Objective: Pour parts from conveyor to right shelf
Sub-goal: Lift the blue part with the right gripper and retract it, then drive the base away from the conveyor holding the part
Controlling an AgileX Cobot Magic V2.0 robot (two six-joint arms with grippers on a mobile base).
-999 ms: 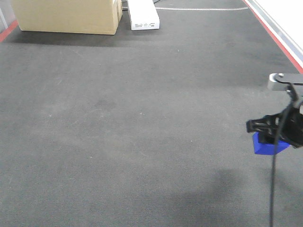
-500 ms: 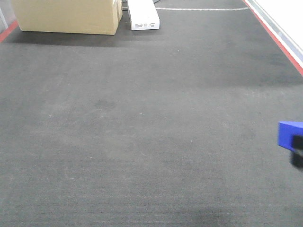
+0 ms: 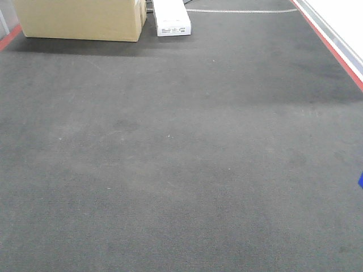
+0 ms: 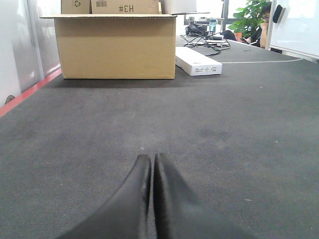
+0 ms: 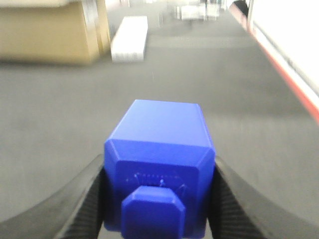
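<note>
Between the 2 black fingers (image 5: pixel 82 204) of the R gripper (image 5: pixel 159 162) sits the blue part (image 5: pixel 162 129), clamped on both sides w/ the pads pressed flat vs. its L and R walls. Its small square knob (image 5: pixel 153 211) faces the wrist cam, low on the near face. The top face is plain w/ chamfered edges. R wrist view is blurred, so fine detail is lost.

Below and beyond the part runs the conveyor (image 3: pixel 170 158), dark grey and felt-like. The part hangs above the belt. From the front cam the part shows only as 1 tiny blue corner at the far R edge, approx 2/3 of the way down, over the belt.

L gripper (image 4: pixel 151 160): its 2 black fingers are pressed together tip to tip w/ nothing btwn them, pointing along the belt and low over it.

At the far end of the belt stands 1 cardboard box (image 4: pixel 114 47), flaps open, near the L red stripe (image 4: pixel 27 92). Just beside it to the R lies 1 long white carton (image 4: pixel 198 61), flat on the belt. The 2nd red stripe (image 3: pixel 332 48) runs along the R edge. Past the belt's end, the L wrist view shows cables (image 4: pixel 209 42), a green plant (image 4: pixel 249 20) and a whiteboard (image 4: pixel 296 25).
</note>
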